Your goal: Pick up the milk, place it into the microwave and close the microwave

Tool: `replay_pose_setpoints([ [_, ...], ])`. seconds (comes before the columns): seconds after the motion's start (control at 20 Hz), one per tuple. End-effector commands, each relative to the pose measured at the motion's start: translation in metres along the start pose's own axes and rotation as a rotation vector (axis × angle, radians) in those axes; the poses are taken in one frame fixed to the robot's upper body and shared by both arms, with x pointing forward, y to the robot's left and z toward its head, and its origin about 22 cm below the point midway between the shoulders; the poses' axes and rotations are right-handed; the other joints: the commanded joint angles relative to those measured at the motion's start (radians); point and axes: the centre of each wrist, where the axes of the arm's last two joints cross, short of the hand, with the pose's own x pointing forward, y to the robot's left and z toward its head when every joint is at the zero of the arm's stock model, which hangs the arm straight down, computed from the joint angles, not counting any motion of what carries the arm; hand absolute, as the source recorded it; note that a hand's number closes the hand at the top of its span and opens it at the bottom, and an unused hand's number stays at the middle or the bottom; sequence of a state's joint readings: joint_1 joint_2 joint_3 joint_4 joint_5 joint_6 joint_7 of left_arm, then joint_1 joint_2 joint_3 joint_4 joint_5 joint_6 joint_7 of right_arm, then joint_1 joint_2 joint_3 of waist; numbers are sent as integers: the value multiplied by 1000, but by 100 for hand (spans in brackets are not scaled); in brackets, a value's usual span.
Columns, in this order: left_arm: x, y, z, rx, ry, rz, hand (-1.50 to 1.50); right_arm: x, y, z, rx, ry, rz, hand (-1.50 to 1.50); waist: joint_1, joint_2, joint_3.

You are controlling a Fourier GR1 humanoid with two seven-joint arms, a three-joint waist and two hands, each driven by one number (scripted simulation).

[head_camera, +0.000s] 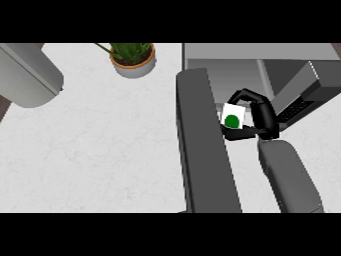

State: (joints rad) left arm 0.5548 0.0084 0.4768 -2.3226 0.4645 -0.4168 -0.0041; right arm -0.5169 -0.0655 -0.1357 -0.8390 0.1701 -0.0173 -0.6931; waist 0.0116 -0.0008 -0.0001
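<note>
The milk (233,116) is a small white carton with a green mark, held by my right hand (258,117), whose fingers and thumb curl round it. Hand and carton are just in front of the microwave's (232,52) open cavity, to the right of its door (202,145). That dark door swings out toward me, running from the microwave's left front corner down to the view's lower edge. My right forearm (289,175) comes up from the lower right. No left hand shows in the view.
A potted green plant (134,60) stands at the back, left of the microwave. A large grey rounded object (21,72) lies at the far left. The white counter (92,150) stretches left of the door. A dark grey appliance part (309,95) sits right of my hand.
</note>
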Motion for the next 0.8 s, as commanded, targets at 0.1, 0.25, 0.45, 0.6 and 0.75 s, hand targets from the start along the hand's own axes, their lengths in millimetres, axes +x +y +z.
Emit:
replay_pose_setpoints([
  [0.1, -2, 11, 8, -4, -5, 16, -150, 12, -5, -48, 8, 37, 185, 150, 19, 4, 0],
  [0.25, 9, 4, 5, -10, -2, 3, -150, 19, 15, -74, -1, 34, 236, 150, 30, 9, 1],
  [0.45, -8, 8, -6, -15, -20, -1, -150, 16, 12, -85, -7, 69, 309, 150, 32, 15, 1],
  [0.6, 1, 3, -8, -55, -9, 21, -150, 19, 12, -95, -39, 75, 367, 150, 54, 22, 2],
  [0.75, -5, 4, -11, -57, -20, 7, -150, 20, 0, -100, -62, 81, 399, 150, 63, 28, 2],
])
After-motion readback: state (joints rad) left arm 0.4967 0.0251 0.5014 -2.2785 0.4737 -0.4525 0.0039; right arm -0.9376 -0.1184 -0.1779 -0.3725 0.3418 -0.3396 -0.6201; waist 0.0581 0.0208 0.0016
